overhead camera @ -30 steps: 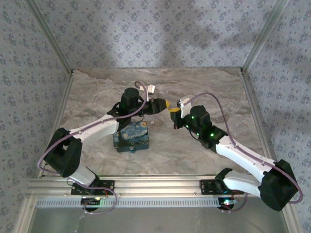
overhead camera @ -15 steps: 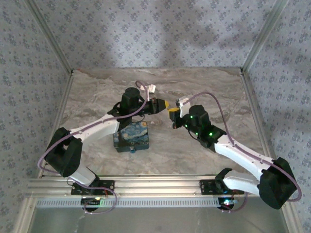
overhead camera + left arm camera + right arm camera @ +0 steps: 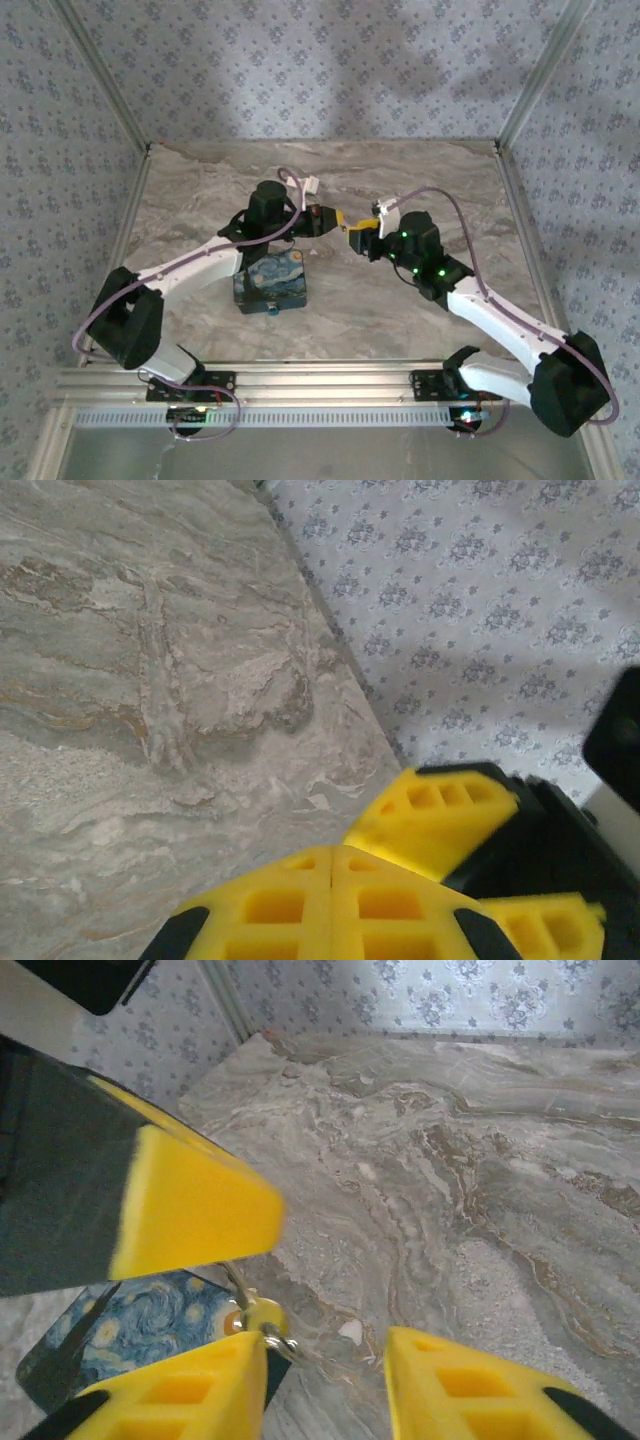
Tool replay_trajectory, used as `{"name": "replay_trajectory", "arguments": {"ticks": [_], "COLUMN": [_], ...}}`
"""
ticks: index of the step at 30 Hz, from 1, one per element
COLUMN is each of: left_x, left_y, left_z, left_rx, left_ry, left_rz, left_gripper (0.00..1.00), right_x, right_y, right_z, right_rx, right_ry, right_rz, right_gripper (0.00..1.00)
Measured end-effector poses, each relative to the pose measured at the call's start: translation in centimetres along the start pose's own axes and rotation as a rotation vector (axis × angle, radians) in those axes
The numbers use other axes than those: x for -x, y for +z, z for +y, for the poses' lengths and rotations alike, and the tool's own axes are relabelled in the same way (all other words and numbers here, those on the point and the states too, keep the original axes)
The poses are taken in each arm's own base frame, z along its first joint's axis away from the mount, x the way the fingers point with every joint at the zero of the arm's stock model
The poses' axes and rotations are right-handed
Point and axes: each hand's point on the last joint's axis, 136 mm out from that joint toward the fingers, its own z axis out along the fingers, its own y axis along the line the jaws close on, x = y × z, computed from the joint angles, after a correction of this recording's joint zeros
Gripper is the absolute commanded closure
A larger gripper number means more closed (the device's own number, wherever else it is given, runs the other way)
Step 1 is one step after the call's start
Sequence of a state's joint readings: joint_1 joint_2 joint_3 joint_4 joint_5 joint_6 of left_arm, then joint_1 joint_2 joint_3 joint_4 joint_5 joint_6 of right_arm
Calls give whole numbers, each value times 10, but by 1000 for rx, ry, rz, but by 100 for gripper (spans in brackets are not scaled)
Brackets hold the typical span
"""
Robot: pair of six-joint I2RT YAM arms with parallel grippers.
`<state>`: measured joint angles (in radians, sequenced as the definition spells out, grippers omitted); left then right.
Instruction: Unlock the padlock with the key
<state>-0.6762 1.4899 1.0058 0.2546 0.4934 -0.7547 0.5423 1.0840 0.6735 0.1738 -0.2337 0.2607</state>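
My left pincer [image 3: 333, 218] and right pincer [image 3: 360, 233] meet tip to tip just above the middle of the top view, over the table [image 3: 420, 170].

The left pincer is pressed together. In its own wrist view the two yellow pads join along a seam at the bottom centre, and nothing shows between them from that side. One of the right pincer's fingers [image 3: 432, 815] sits just right of them, at the lower right of the frame.

The right pincer is spread. In its wrist view its two fingers rise from the bottom edge with a clear gap between them, and bare marble shows through that gap.

In that same view the left pincer's yellow tip fills the left side. The padlock [image 3: 262, 1314] hangs just beneath it, in the lower left of the frame. It is a small yellow body with silvery metal at it. A thin metal piece runs up from the padlock to the left pincer's tip, so I take my left pincer to be holding the padlock. The padlock lies right at the top edge of my right pincer's left finger; I cannot tell whether they touch.

The box [image 3: 272, 280] sits below and left of the pincers in the top view, under my left forearm. It shows again at the lower left of the right wrist view, beneath the padlock.

The tiny blue lump at the box's near edge is its latch, well apart from the padlock.
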Motion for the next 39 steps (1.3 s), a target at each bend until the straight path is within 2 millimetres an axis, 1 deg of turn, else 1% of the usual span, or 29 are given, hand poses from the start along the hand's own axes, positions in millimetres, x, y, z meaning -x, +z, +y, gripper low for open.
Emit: {"name": "replay_trajectory", "arguments": {"ticks": [3, 6, 9, 12, 14, 17, 22, 25, 33, 39], "left_x": [3, 5, 8, 7, 6, 5, 2, 2, 2, 2], "left_y": [-7, -11, -13, -15, -15, -16, -16, -16, -16, -16], "left_z": [-8, -16, -21, -25, -26, -27, -26, -27, -27, -27], "left_rx": [-10, -27, -39, -49, -55, -58, -60, -63, -64, -64], "left_ry": [41, 75, 101, 116, 123, 126, 125, 125, 126, 127], "left_rz": [-10, -12, -14, -10, -4, 1, 14, 17, 18, 18], "left_gripper": [100, 100, 100, 100, 100, 100, 100, 100, 100, 100], "right_x": [4, 6, 8, 15, 18, 16, 3, 0, 2, 3], "right_y": [-7, -12, -14, -16, -16, -14, -5, -1, 1, 1], "right_z": [-9, -11, 1, 16, 22, 28, 34, 37, 43, 43], "right_rx": [52, 132, 233, 329, 368, 407, 446, 458, 477, 477], "right_ry": [64, 125, 157, 161, 162, 166, 188, 191, 185, 180], "right_rz": [-24, -49, -58, -74, -79, -68, -15, 2, 7, 6], "right_gripper": [44, 36, 32, 32, 35, 40, 47, 52, 67, 79]}}
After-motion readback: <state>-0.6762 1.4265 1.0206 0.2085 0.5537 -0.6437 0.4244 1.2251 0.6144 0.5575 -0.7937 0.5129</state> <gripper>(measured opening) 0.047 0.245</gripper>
